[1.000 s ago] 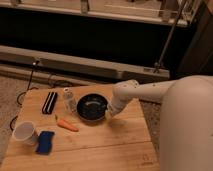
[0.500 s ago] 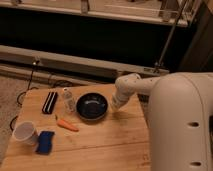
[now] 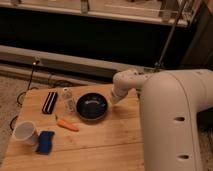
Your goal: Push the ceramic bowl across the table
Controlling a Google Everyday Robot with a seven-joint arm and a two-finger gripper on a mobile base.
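In the camera view you look down on a light wooden table [image 3: 100, 145] with a plank-grain top. The black bowl [image 3: 92, 106] sits upright toward the far side of it, at the right end of the group of things; its glossy inside catches a few pale glints, and you cannot tell whether anything lies in it. At the near left corner stands a white paper cup [image 3: 25, 133], upright with its mouth up; what it holds, if anything, cannot be made out.

Just beside the cup, to its right, lies a blue sponge [image 3: 45, 141]. An orange carrot [image 3: 67, 124] lies flat between the sponge and the bowl, near the bowl's near-left rim but apart from it. A small clear bottle [image 3: 68, 100] stands just left of the bowl, and further left a dark flat bar [image 3: 49, 102] lies near the table's far left edge.

The white arm [image 3: 150, 87] comes in from your right, its bulky body filling the right side of the view. The gripper [image 3: 114, 98] sits low at the bowl's right rim, right against it or just beside it; you cannot tell whether it touches. Whether the gripper is parted or closed cannot be told, and nothing can be seen held in it.
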